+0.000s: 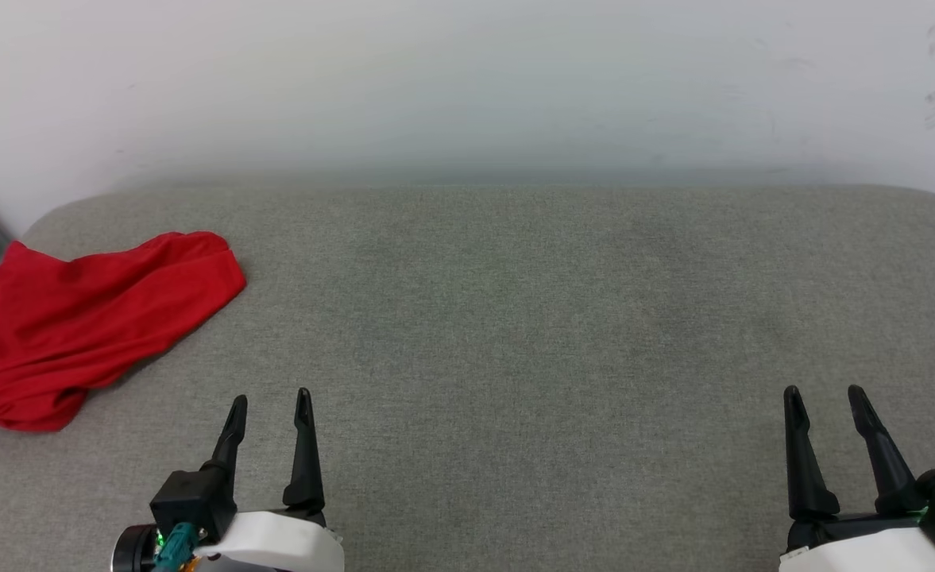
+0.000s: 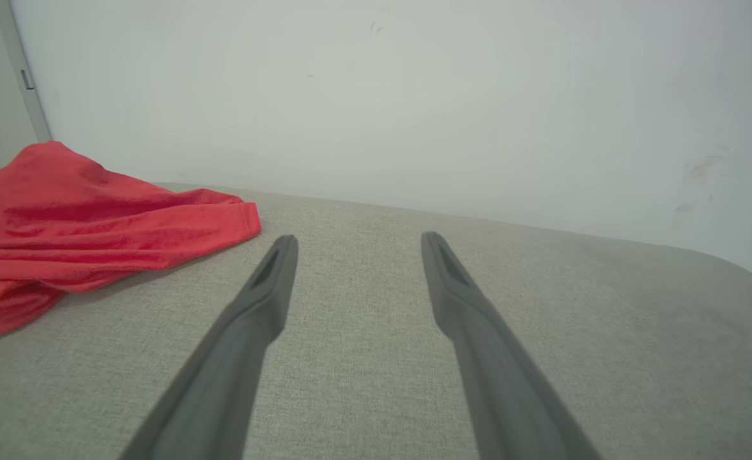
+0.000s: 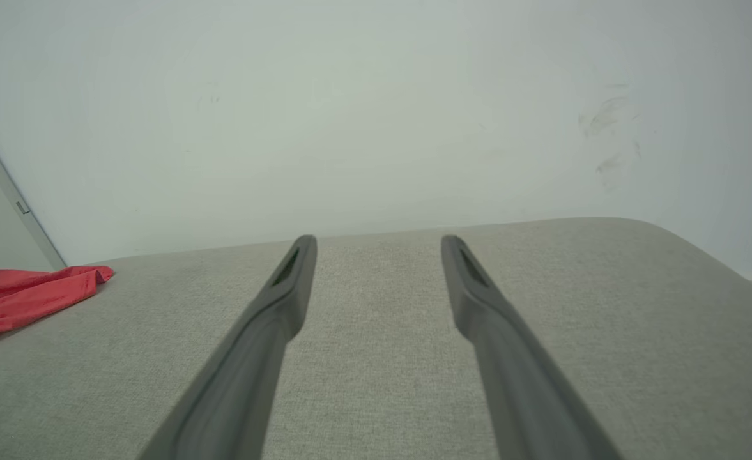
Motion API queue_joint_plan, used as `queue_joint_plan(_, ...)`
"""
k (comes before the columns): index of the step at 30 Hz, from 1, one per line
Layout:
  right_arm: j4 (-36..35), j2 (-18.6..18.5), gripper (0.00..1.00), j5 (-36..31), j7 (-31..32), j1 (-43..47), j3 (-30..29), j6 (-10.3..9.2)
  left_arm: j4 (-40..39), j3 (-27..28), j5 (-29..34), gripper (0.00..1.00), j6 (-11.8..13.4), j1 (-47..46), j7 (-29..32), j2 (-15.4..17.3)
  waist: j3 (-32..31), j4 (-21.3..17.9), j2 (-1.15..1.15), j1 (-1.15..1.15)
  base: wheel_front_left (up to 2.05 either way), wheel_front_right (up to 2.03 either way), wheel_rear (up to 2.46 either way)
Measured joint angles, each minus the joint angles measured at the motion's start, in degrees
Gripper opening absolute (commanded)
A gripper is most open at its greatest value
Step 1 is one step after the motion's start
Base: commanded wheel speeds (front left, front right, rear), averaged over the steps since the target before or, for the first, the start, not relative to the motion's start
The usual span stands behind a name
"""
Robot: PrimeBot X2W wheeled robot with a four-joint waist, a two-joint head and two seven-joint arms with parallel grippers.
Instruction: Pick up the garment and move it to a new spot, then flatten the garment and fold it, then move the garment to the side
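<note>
The garment [image 1: 86, 318] is a crumpled red heap at the far left of the grey cushioned surface [image 1: 515, 334]; only plain red cloth shows. My left gripper [image 1: 270, 401] stands open near the front edge, a little right of the heap and apart from it. In the left wrist view the garment [image 2: 88, 223] lies left of the open left gripper [image 2: 354, 239]. My right gripper [image 1: 824, 393] is open at the lower right, holding nothing. The right wrist view has the open right gripper [image 3: 379, 239] over bare fabric, with the garment [image 3: 24, 294] at the far left edge.
A white wall [image 1: 467, 79] rises directly behind the surface. The surface has rounded far corners and its left edge runs just beside the garment. A grey vertical strip [image 2: 21, 70] stands at the wall's left end.
</note>
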Motion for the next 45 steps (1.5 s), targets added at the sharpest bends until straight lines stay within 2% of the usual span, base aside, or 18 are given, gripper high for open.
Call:
queue_joint_plan(22, -1.1, 0.0, 1.0, -6.4, -2.5, 1.5, 0.2, 0.0, 0.4, -1.3, 7.2, 1.0, 1.1, 1.2, -2.3, 0.0, -0.1, 0.0, 0.0, 0.0, 0.0, 0.0, 0.0)
queue_joint_plan(36, 0.4, 0.0, 1.0, -2.2, -2.5, 2.0, -0.5, 0.0, 1.0, -1.2, 6.0, 1.0, 1.5, 1.3, -2.4, 0.0, 0.0, 0.1, 0.0, 0.0, 0.0, 0.0, 0.0)
queue_joint_plan(45, 0.6, 0.0, 1.0, -2.0, -2.5, 2.1, -0.3, 0.0, 1.2, -1.0, 5.9, 1.0, 1.5, 1.3, -2.4, 0.0, 0.1, 0.4, 0.0, 0.0, 0.0, 0.0, 0.0)
